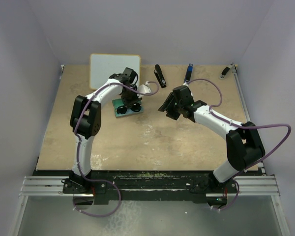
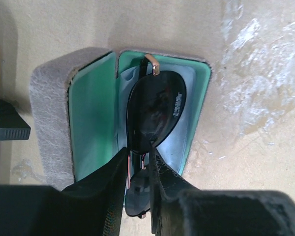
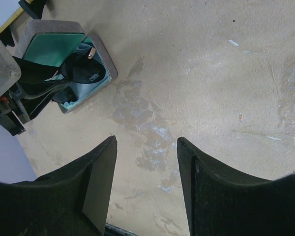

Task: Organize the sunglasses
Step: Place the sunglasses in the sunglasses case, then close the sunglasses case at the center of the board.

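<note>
Left jaws, pointing down, pinch sunglasses [image 2: 155,110] over open case [image 2: 91,123].

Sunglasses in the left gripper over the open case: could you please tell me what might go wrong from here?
1. The left gripper pinches the sunglasses between the lenses; on release, the near lens could land on the rim of the case.
2. The cloth lies under them and may bunch, hindering closing.

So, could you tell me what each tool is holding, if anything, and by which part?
The left tool holds the sunglasses by the bridge between the lenses, over the open case. The right tool is open and holds nothing.
</note>
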Tool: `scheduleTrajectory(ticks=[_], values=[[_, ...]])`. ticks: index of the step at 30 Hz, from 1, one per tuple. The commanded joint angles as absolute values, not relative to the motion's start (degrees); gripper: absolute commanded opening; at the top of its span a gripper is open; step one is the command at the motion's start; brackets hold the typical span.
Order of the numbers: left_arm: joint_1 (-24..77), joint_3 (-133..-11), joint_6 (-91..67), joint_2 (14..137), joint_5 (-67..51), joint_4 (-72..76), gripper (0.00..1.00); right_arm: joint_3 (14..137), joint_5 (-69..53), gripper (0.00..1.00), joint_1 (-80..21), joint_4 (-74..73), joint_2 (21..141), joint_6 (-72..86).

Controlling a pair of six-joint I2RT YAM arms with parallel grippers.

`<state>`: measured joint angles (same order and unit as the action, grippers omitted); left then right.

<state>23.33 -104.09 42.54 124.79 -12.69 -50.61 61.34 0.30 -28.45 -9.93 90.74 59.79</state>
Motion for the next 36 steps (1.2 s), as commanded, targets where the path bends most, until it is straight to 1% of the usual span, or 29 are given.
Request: scheduleTrajectory(ticks=[1, 3, 9, 13, 17, 25, 30, 32, 34, 36], values=[[23.19, -102.30, 41.69, 124.14, -9.39, -47.96, 0.31, 61.06, -0.67, 0.57, -28.21, -8.12, 90.27, 59.69], [23.17, -101.36, 40.80, 123.17, -8.75, -46.60, 0.35, 61.00, -1.34, 0.57, -28.21, -7.42, 91.03, 59.59], [23.22, -100.69, 38.74, 121.30, -8.50, -46.23, 0.41, 60.48, -2.02, 0.57, -28.21, -5.63, 92.00, 58.89], [23.15, -100.81, 35.36, 119.93, -6.01, -45.38, 0.44, 61.26, -1.82, 0.53, -28.21, -5.23, 93.60, 57.67], [23.13, -98.96, 34.43, 117.12, -6.45, -44.09, 0.50, 62.02, -0.92, 0.51, -28.27, -4.68, 96.28, 55.54], [23.27, -96.46, 33.04, 113.70, -7.62, -44.52, 0.51, 61.35, -3.85, 0.48, -28.47, 0.16, 99.77, 53.84], [23.23, -94.49, 30.28, 108.60, -5.82, -41.91, 0.53, 62.50, -6.63, 0.47, -29.01, 4.59, 101.72, 51.66], [23.12, -93.57, 29.13, 105.99, -5.33, -40.89, 0.59, 65.33, -6.46, 0.51, -29.62, 4.16, 102.76, 49.61], [23.12, -92.63, 27.85, 103.32, -4.52, -39.18, 0.68, 69.23, -5.15, 0.53, -30.11, 1.54, 104.67, 47.21], [23.10, -92.37, 26.60, 101.33, -2.64, -37.80, 0.71, 73.54, -4.76, 0.53, -30.15, -1.51, 107.36, 44.92]])
